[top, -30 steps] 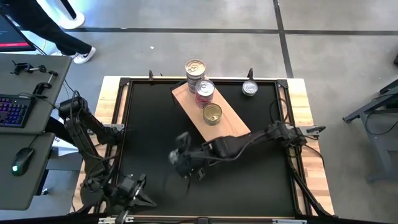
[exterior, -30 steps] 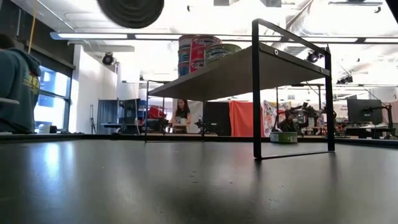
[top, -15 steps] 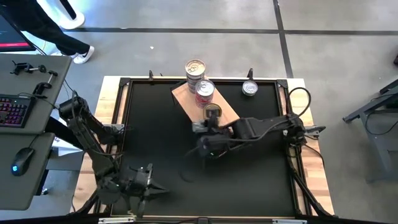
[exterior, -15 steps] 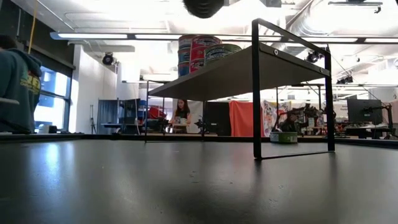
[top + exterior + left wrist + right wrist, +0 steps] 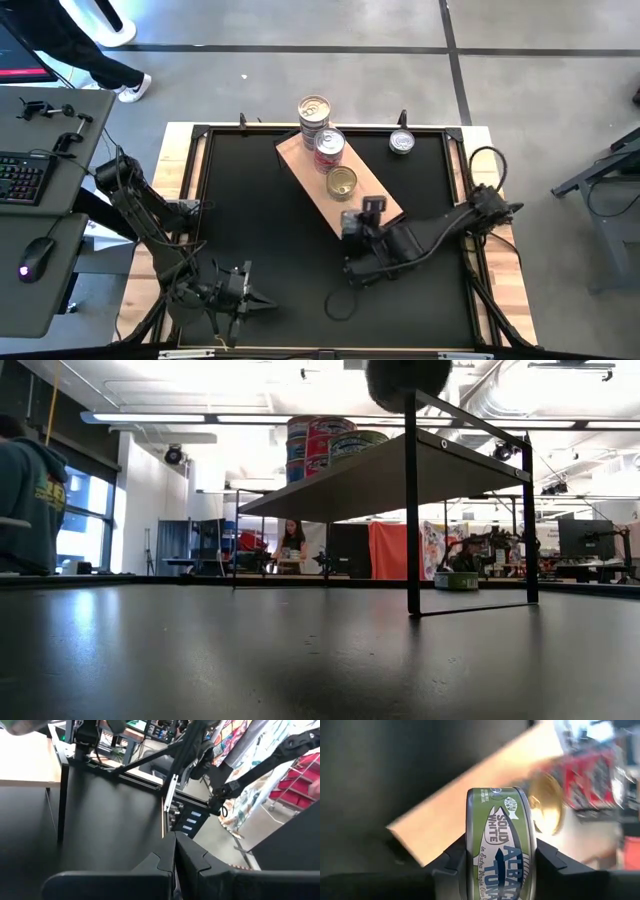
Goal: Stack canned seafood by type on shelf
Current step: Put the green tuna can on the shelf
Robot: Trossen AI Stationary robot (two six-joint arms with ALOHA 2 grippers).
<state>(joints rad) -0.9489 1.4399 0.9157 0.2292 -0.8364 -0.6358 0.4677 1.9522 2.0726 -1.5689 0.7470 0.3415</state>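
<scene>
The shelf point(image 5: 368, 192) is a light-brown board on black legs point(image 5: 412, 510), slanting across the table's far middle. On it stand a silver-lidded stack of tins point(image 5: 314, 108), a red-labelled stack point(image 5: 329, 146) and a gold-lidded tin point(image 5: 342, 182). One more tin point(image 5: 402, 142) sits on the table at the far right. My right gripper point(image 5: 362, 214) hangs over the shelf's near end, shut on a green-labelled tuna tin point(image 5: 501, 845). My left gripper point(image 5: 246, 296) is shut and holds nothing, low at the near left. My right gripper pinches the green tin by its two flat faces point(image 5: 470, 862), one finger point(image 5: 451, 867) on each. The fingers slant down toward the shelf board point(image 5: 465, 810). The tin is held level with its side label toward the wrist camera, lifted clear of the board.
A black frame point(image 5: 200, 140) borders the table. The board's near end point(image 5: 385, 208) is bare beside the gold-lidded tin. In the low view, open table lies under the raised shelf point(image 5: 340, 485). A desk with a keyboard point(image 5: 25, 175) stands left of the table; people show in the room behind.
My right gripper, still shut on the green tin, has swung from the table's near middle toward the right and far side, up over the shelf's near end, rolling as it went. My left gripper has drifted a little toward the right along the near edge.
</scene>
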